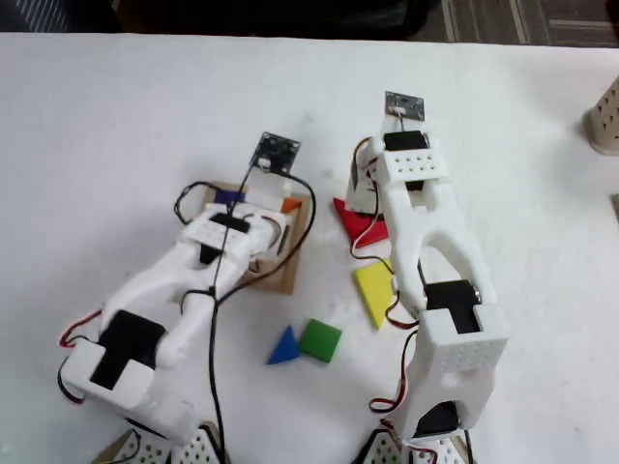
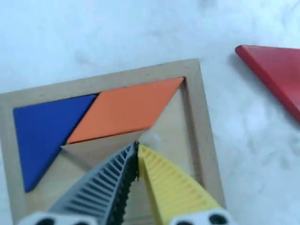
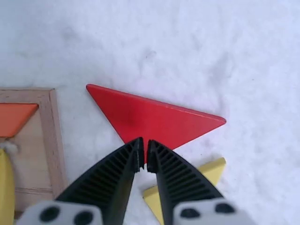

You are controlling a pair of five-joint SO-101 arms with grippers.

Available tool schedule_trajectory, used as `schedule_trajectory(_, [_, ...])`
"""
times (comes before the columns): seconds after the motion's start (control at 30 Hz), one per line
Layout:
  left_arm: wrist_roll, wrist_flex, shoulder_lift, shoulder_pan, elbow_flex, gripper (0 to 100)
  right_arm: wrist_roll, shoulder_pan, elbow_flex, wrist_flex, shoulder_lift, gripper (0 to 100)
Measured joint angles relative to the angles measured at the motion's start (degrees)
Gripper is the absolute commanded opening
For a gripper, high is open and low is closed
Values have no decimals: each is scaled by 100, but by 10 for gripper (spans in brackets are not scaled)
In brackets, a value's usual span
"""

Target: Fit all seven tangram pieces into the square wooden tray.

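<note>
High view, tray: the square wooden tray point(image 1: 276, 284) lay on the white table point(image 1: 145, 116) under the left arm.
Left wrist view, pieces inside: the orange wooden parallelogram point(image 2: 124, 110) had its long axis along the tray rim point(image 2: 206, 140) farthest from the arm's base. One sharp corner pointed into the tray corner nearest the red wooden triangle point(image 2: 276, 75). The large blue wooden triangle point(image 2: 42, 131) filled the neighbouring corner and touched the parallelogram along one slanted edge.
Left gripper point(image 2: 137, 154): its fingers were pressed together with nothing between them, above the plain wooden triangle beside the parallelogram.
Red wooden triangle point(image 3: 150, 117): it lay on the table just beside the tray. Its long edge faced away from the right gripper point(image 3: 144, 157), with one sharp corner towards the tray rim point(image 3: 56, 140).
Right gripper: the fingers were almost together, with a thin slit, over the triangle's near edge.
Open room: a strip of table separated the triangle from the tray.
Other pieces: the yellow wooden piece point(image 1: 375, 293) lay near the red one. The green wooden square point(image 1: 320, 340) and the small blue wooden triangle point(image 1: 283, 346) lay just beside each other, apart from the tray.
</note>
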Motion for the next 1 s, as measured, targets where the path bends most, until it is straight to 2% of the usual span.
schedule_trajectory(0.23, [0,738,-246,-18,0,23,0,0,0,35,0,16])
schedule_trajectory(0.4, [0,993,-1002,-431,149,23,9,-53,0,422,0,15])
schedule_trajectory(0.47, [0,967,-1240,-721,229,23,273,-193,114,457,-26,15])
schedule_trajectory(0.6, [0,492,-1354,-1486,229,23,738,-695,818,466,-501,15])
schedule_trajectory(0.73, [0,-158,-1310,-2127,229,23,1196,-1345,1890,-35,-1380,15])
schedule_trajectory(1.0, [0,-492,-1248,-2303,229,24,2119,-2866,4273,-809,-3552,18])
